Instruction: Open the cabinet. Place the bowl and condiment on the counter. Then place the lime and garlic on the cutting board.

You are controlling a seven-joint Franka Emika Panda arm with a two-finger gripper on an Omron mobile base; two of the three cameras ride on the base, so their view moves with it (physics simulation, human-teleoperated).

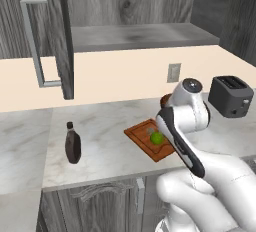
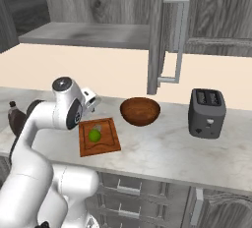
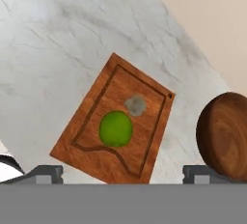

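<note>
We see the gripper (image 3: 123, 172) spread wide above the cutting board (image 3: 91, 136). Lime (image 3: 116, 129) and garlic (image 3: 135, 105) touch, garlic at 1 o'clock; bare tabletop (image 3: 58, 49) surrounds the board.

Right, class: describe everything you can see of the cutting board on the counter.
The cutting board is a flat rectangle of reddish-brown wood with a visible grain and a groove running just inside its rim. It lies flat on the marbled counter, turned at an angle to the counter's edge. A green lime and a small grey garlic bulb rest on it, close together. The wooden bowl sits beside it, apart. The open gripper hangs above it without touching.
</note>
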